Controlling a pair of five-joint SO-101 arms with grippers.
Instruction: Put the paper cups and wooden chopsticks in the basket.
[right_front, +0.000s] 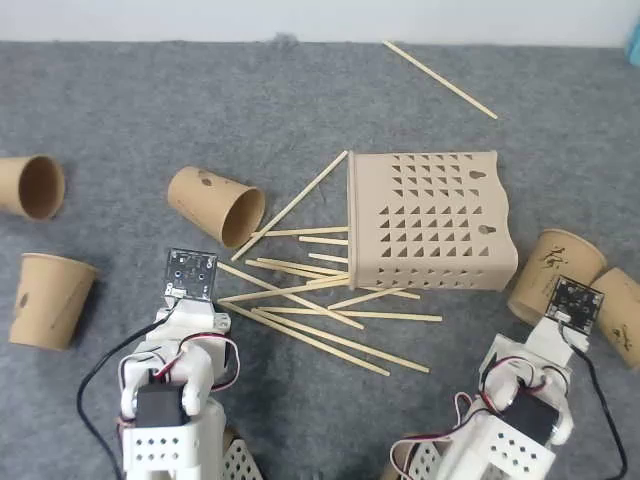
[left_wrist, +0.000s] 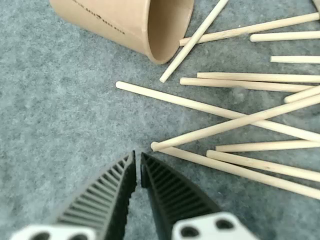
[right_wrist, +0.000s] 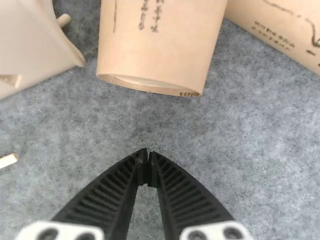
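Grey felt is covering the tabletop (right_front: 120, 100) I'm working over. The basket (right_front: 430, 220) is lying on its side right of the middle, its open mouth facing away from the left arm's side. The chopsticks (right_front: 300, 300) are lying scattered in a loose pile at its closed end, and a few ends are running in under its edge. A lone chopstick (right_front: 440, 78) is lying well apart near the far edge.

One paper cup (right_front: 215, 205) is lying on its side just beside the pile, mouth toward the sticks. Two more cups (right_front: 30, 186) (right_front: 48, 300) are resting near the left edge, and another pair (right_front: 555, 275) (right_front: 622, 315) is sitting just beside the basket's right end.

I'm seeing the left pincer (left_wrist: 138, 162) with its jaws nearly together, gripping nothing, its tips just beside the end of one stick (left_wrist: 155, 146). The right pincer (right_wrist: 148, 159) is pressing shut on nothing, pointing at a tipped cup (right_wrist: 160, 45) next to the basket's corner (right_wrist: 30, 45).
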